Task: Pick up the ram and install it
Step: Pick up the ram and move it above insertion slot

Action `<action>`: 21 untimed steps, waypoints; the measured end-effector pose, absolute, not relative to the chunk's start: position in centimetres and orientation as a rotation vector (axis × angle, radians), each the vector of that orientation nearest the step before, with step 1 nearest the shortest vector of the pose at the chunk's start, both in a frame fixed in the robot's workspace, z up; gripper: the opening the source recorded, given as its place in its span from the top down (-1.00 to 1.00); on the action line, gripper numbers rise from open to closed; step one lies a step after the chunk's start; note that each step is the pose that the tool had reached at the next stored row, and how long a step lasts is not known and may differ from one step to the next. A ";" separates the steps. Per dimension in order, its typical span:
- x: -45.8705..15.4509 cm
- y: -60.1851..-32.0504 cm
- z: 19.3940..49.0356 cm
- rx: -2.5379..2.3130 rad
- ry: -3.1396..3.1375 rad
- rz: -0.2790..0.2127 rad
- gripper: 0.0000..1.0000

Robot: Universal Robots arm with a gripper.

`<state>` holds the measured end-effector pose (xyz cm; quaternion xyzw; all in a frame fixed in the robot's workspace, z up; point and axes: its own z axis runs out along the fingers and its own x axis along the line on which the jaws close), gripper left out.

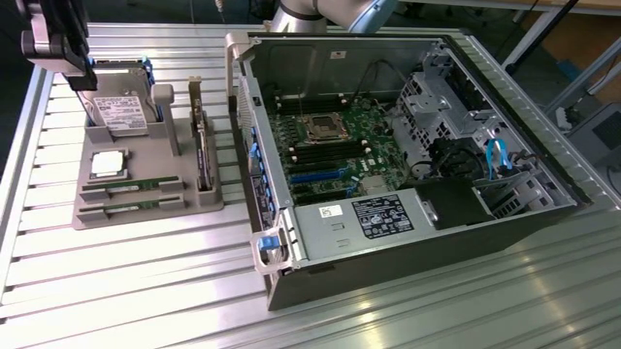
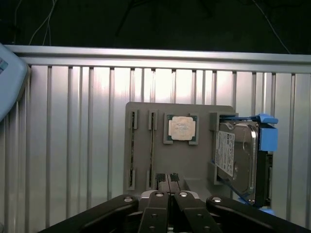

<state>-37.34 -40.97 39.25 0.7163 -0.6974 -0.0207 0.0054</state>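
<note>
My arm hangs high over the far end of the gray tray point(image 1: 145, 218), at the exterior view's left, pincer point(image 2: 168, 182) pressed together with nothing between its tips. The ram point(image 1: 131, 187) sits in the tray's near slots, beside the processor point(image 1: 107, 163) and hard drive point(image 1: 121, 109). The open computer case point(image 1: 408, 240) lies to the tray's right on the bench point(image 1: 126, 291); I cannot read its labels.

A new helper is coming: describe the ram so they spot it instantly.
At the exterior view's left of the open computer case sits a grey holder tray. The ram is the long, thin green stick nearest the square silver processor; its twin lies one slot farther.
</note>
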 end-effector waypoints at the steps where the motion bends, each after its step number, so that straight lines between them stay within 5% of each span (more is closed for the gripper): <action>1: -37.3 -41.0 39.3 2.243 -2.183 -0.065 0.79; 12: -37.3 -41.0 39.3 2.243 -2.184 -0.065 0.79; 16: -37.3 -41.0 39.3 2.243 -2.184 -0.065 0.51; 21: -37.3 -41.0 39.2 2.243 -2.184 -0.065 0.51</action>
